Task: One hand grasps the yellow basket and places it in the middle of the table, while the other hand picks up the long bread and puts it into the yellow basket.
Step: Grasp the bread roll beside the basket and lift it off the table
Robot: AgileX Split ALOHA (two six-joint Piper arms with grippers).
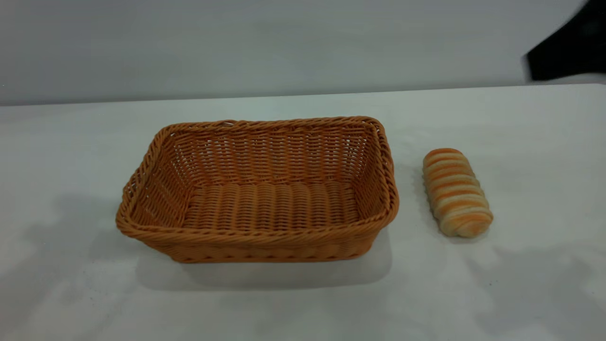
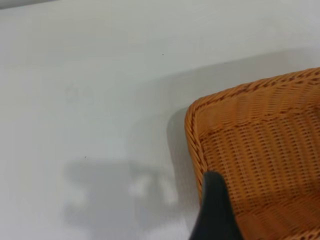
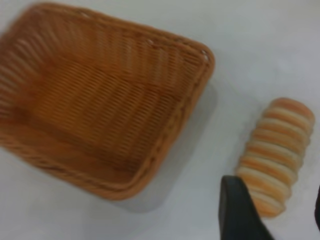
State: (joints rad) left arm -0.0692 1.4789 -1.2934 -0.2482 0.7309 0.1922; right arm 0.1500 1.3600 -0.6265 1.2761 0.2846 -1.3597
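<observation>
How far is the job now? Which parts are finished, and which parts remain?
Done, apparently: the yellow basket stands near the middle of the table, with nothing inside. In hand: nothing is gripped; the right gripper hovers open above the long bread, and one finger of the left gripper shows over a corner of the basket. Left: grasp the bread, which lies on the table beside the basket, and put it inside.

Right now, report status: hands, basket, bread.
Right hand open above bread, nothing held. Left hand over basket corner, grip unclear. Basket empty, bread on table beside it. Nothing between.
</observation>
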